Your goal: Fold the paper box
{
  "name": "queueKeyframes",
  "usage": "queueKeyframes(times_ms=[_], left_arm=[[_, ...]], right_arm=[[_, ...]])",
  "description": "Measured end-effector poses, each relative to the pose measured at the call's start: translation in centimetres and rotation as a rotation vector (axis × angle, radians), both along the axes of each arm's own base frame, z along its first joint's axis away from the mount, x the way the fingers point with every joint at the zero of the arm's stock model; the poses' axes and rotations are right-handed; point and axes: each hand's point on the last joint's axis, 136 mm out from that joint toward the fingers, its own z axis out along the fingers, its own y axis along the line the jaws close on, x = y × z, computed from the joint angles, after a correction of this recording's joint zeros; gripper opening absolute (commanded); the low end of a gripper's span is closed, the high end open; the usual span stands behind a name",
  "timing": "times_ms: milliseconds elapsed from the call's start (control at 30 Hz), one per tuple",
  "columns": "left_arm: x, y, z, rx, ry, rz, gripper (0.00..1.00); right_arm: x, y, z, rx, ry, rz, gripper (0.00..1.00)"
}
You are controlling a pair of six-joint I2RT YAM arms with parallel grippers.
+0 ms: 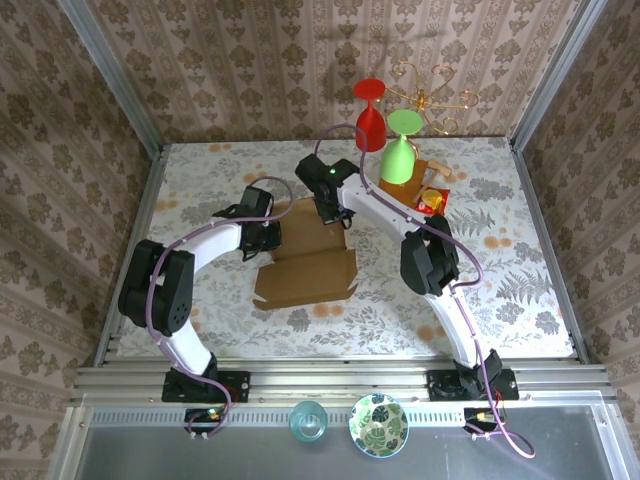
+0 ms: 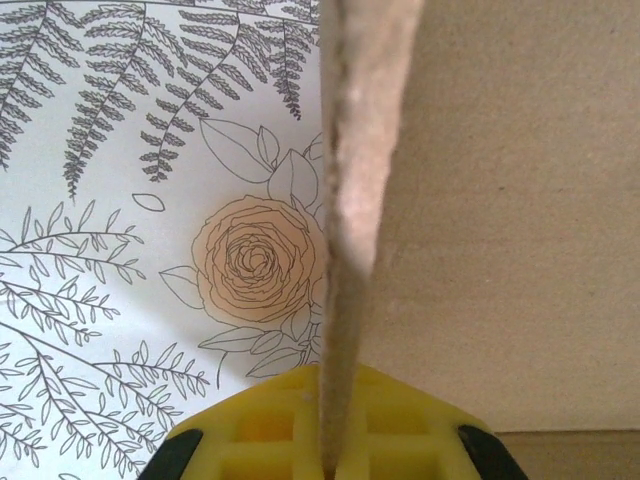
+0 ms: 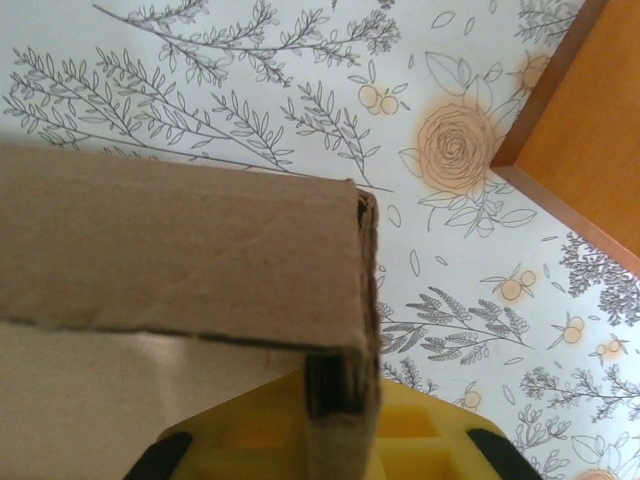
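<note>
Pinching the paper box (image 1: 305, 280) with the left gripper. It sits mid-table (image 1: 520, 270) between the arms, with its near panel lying flat on the floral cover.

Left gripper (image 1: 268, 238) is on the box's left edge. Left wrist view: a cardboard flap runs edge-on straight down between the yellow fingers (image 2: 265, 435), which are clenched on it with no gap. To the right of the flap is a broad cardboard panel, to its left the printed table.

Right gripper (image 1: 328, 212) is at the box's right edge, near the far corner. Right wrist view: the corner of a doubled cardboard wall drops between the yellow fingers (image 3: 425, 440), which are slightly open and not holding the box. A plain inner panel lies lower left.

Far right of the box, well apart from it: a small wooden stand (image 1: 432, 178) with an inverted green wine glass (image 1: 399, 152) on it and a red wine glass (image 1: 369, 118) just to its left. The stand's edge also shows in the right wrist view (image 3: 590, 130).

On the near ledge, a small clear glass (image 1: 308, 421) stands beside a patterned bowl (image 1: 378, 425).
</note>
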Motion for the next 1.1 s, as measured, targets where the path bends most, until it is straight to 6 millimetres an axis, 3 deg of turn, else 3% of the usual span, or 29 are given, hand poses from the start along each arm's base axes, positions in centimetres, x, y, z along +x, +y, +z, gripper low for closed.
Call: queueKeyframes(times_ms=[200, 400, 667, 800, 900, 1100], left_arm=[[0.1, 0.0, 0.1, -0.001, -0.002, 0.001, 0.00], [0.1, 0.0, 0.1, -0.001, -0.002, 0.002, 0.00], [0.1, 0.0, 0.1, -0.001, -0.002, 0.001, 0.00], [0.1, 0.0, 0.1, -0.001, -0.002, 0.001, 0.00], [0.2, 0.0, 0.2, -0.002, -0.005, 0.001, 0.00], [0.1, 0.1, 0.1, 0.000, 0.000, 0.003, 0.00]], right_arm=[[-1.7, -0.3, -1.3, 0.041, 0.068, -0.001, 0.30], [-2.7, -0.6, -2.3, 0.079, 0.103, -0.020, 0.29], [-1.5, -1.1, -2.2, 0.102, 0.081, -0.041, 0.28], [-0.2, -0.7, -1.6, 0.122, 0.053, -0.048, 0.14], [0.2, -0.5, -1.6, 0.126, 0.047, -0.048, 0.12], [0.1, -0.6, -2.8, 0.102, 0.069, -0.053, 0.22]])
